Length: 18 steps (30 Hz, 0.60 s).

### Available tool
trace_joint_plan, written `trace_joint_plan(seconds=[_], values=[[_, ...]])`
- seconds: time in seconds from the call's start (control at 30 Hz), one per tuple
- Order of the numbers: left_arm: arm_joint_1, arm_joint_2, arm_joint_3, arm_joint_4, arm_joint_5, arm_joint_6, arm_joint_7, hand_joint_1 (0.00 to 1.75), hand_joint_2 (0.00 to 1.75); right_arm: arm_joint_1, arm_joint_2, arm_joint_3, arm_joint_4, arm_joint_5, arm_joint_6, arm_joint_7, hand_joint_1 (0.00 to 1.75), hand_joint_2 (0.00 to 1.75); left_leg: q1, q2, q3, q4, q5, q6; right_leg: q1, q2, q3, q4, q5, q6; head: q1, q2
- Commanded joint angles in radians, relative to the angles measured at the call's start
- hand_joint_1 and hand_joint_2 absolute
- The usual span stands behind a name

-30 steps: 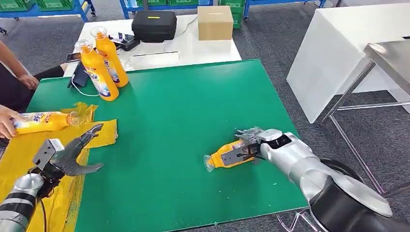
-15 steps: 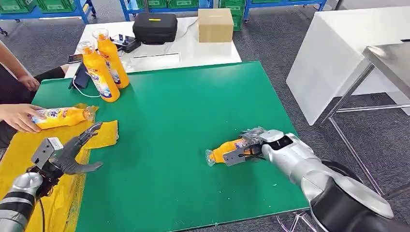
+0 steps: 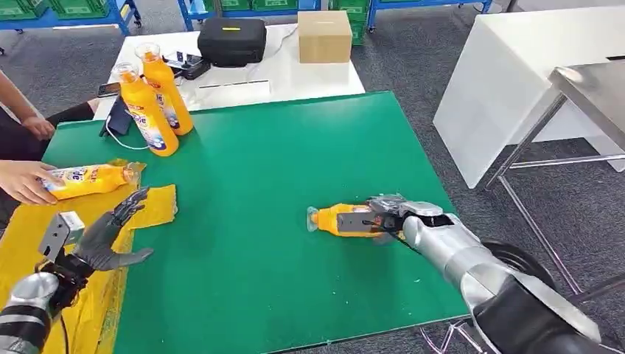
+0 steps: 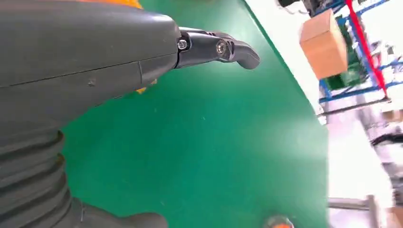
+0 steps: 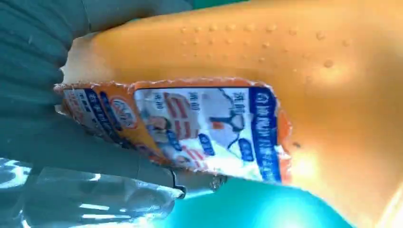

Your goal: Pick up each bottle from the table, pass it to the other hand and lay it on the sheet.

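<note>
1. Right hand (image 3: 383,216) gripped a bottle (image 3: 340,220) lying on its side on the green table (image 3: 280,177), fingers wrapped round the labelled body, cap end pointing away from the hand toward the robot's left.
2. Right wrist view: bottle label (image 5: 190,128) and dimpled orange wall pressed close against the palm.
3. Left hand (image 3: 103,236) held nothing; fingers spread, palm turned toward the right hand, above the edge of the yellow sheet (image 3: 29,251).
4. Second bottle (image 3: 85,179) lay on the sheet just beyond the left hand; a person's hand (image 3: 26,181) rested on its base end.
5. Two upright bottles (image 3: 155,99) stood touching, farther beyond the left hand, near the table's far corner.
6. Beyond these, on a white table (image 3: 295,74): black case (image 3: 232,40), cardboard box (image 3: 324,35).
</note>
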Motion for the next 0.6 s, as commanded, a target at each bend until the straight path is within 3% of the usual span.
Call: trace_joint_plan(seconds=[0.03, 0.17, 0.3, 0.4, 0.6], values=[[0.152, -0.180, 0.102, -0.240, 0.177, -0.034, 0.113, 0.00, 1.75, 0.194, -0.062, -0.239, -0.508, -0.231, 0.030, 0.001, 1.75, 1.75, 0.000, -0.001, -0.006, -0.001, 0.000, -0.001, 0.000, 0.001, -0.006, -0.001, 0.000, 0.001, 0.000, 0.000], [0.174, -0.243, 0.099, -0.262, 0.314, -0.077, 0.125, 0.00, 1.75, 0.297, -0.047, -0.253, -0.631, -0.315, 0.029, -0.101, 1.75, 1.75, 0.001, -0.009, -0.015, 0.000, 0.000, -0.001, 0.001, -0.003, -0.013, -0.001, -0.001, 0.001, 0.000, 0.000], [0.189, -0.306, 0.043, -0.325, 0.397, -0.044, 0.137, 0.00, 1.75, 0.403, 0.029, -0.230, -0.759, -0.299, -0.078, -0.120, 1.75, 1.75, 0.001, -0.009, -0.019, -0.001, -0.001, 0.000, 0.001, -0.002, -0.016, -0.001, -0.002, 0.002, 0.000, 0.000], [0.171, -0.354, 0.011, -0.367, 0.429, -0.011, 0.148, 0.00, 1.75, 0.402, 0.076, -0.210, -0.757, -0.293, -0.091, -0.117, 1.75, 1.75, 0.002, -0.005, -0.024, 0.001, -0.002, -0.001, 0.001, 0.001, -0.022, 0.001, -0.002, 0.001, 0.000, 0.000], [0.164, -0.353, 0.002, -0.365, 0.440, 0.001, 0.151, 0.00, 1.75, 0.386, 0.091, -0.213, -0.729, -0.300, -0.087, -0.122, 1.75, 1.75, 0.000, -0.004, -0.029, 0.001, -0.001, -0.001, 0.001, 0.000, -0.028, 0.001, 0.000, 0.001, 0.000, 0.000]])
